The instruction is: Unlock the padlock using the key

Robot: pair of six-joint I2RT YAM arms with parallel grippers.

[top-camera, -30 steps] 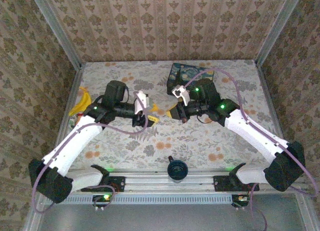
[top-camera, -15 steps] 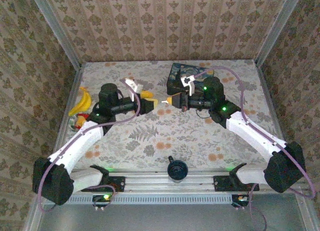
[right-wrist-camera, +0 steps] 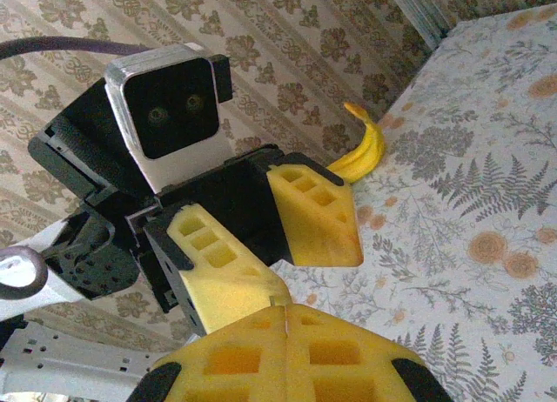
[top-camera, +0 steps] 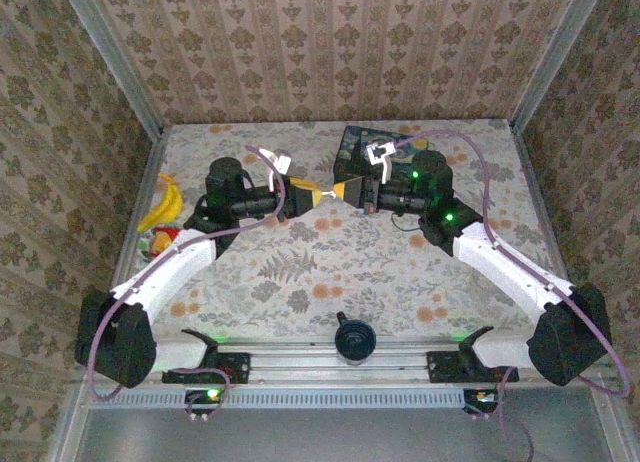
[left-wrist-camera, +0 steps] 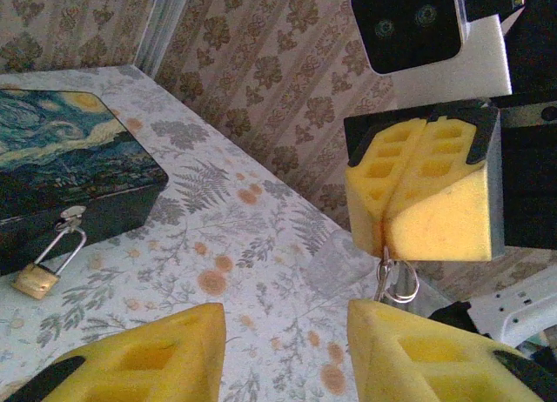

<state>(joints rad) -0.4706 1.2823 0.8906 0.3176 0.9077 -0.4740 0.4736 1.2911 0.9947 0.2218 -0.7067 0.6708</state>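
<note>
Floral tabletop [left-wrist-camera: 261, 237] lies open below. Box [left-wrist-camera: 61, 158] closed, ahead-left of left claw [left-wrist-camera: 283, 350] (padlock [left-wrist-camera: 36, 280] hangs at its front). Left claw apart; right claw [left-wrist-camera: 383, 245] pinches key [left-wrist-camera: 393, 280].

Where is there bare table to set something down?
Free: the near middle of the table, from the mug up to the end effectors; also the far-left corner beyond the banana. Crowded: far centre, where left end effector and right end effector meet beside the box.
</note>
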